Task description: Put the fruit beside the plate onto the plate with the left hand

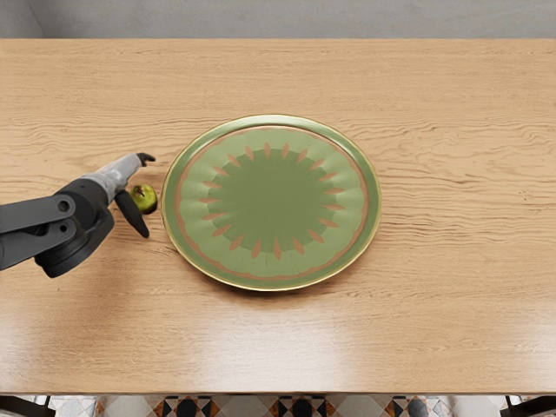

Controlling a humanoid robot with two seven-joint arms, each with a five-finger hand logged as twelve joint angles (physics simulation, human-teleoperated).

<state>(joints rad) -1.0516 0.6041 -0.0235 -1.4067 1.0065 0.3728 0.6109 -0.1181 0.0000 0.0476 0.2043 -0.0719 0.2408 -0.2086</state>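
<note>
Straddling, with fingers [133,214] of the grey left hand [120,184] spread and unclamped, the small round yellow-green fruit [145,198] on the wooden worktop [434,304] just beside the green gold-rimmed plate [366,201]: likely light, firm, roll-prone, so pinch across its middle.

L hand [117,179] at fruit [144,198] by plate [271,280]
Small green fruit on table [434,313], just beside plate's left rim; hand's fingers [133,215] spread, one above fruit, one below-left.
</note>
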